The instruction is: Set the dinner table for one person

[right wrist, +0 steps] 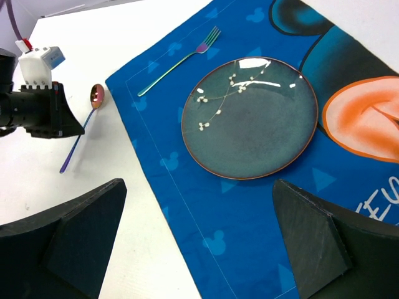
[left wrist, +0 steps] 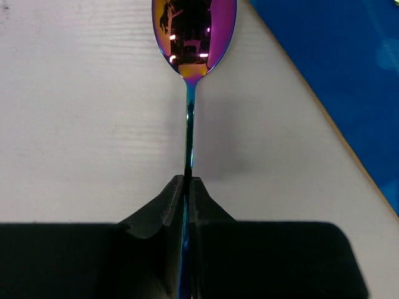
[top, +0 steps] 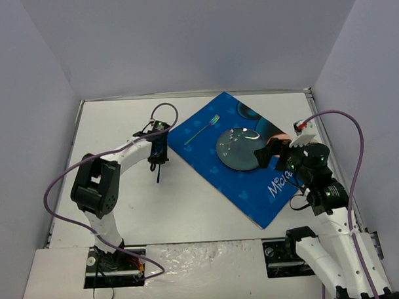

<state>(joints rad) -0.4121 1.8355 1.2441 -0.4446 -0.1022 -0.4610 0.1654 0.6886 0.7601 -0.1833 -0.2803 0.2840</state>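
From above: down low over the dinner table (top: 188, 212) with the left gripper (top: 158, 165), just beside the left corner of the blue placemat (top: 243, 187). Closed tight on a dark spoon (top: 158, 176), handle end poking out toward the near edge. Over on the right side, right gripper (top: 264, 157) hovering above the plate (top: 235, 148) edge, spread wide, holding nothing. Big, flat, plain white, with a thin metal rim along the far and side edges. Pale grey panels (top: 182, 38) boxing it in on three sides. Fork (top: 202, 131) lying on the mat, left of the plate.

Left wrist now: left gripper (left wrist: 187, 187) pinched together on the thin handle of the spoon (left wrist: 190, 118), iridescent bowl pointing away. White tabletop (left wrist: 81, 124) right underneath, faint wood-like grain, soft shadow beside the handle. Hard to say whether touching the surface or just clear of it. Placemat (left wrist: 349, 75) edge running diagonally at the right.

Right wrist: right gripper (right wrist: 196, 249) gaping, one black finger at each lower corner, mat (right wrist: 249, 218) between them. Plate (right wrist: 249, 115) dark teal with small white blossoms, fork (right wrist: 181, 59) beside it. Bare white table (right wrist: 112, 37) beyond the mat, with the left gripper (right wrist: 72, 128) closed on the spoon (right wrist: 84, 128) there.
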